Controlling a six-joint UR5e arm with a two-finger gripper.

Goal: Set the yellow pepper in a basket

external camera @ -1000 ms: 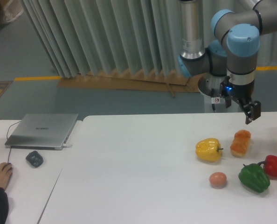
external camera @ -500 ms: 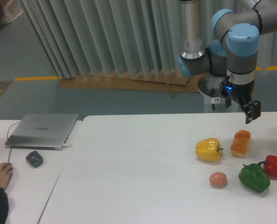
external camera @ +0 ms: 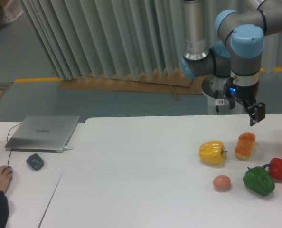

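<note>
Above the table's far right edge, the gripper [external camera: 255, 113] hangs empty; jaw opening can't be made out.
Yellow pepper [external camera: 212, 152] sits untouched just left of the bread loaf [external camera: 245, 145]. Best approach: descend over the pepper, clear of the loaf. No basket in view.

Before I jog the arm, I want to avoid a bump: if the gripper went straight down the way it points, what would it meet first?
Probably bare table just behind the bread loaf. The gripper hangs above and slightly right of the loaf, so it might clip it; depth from this one view is unclear. The yellow pepper lies off that line.
</note>
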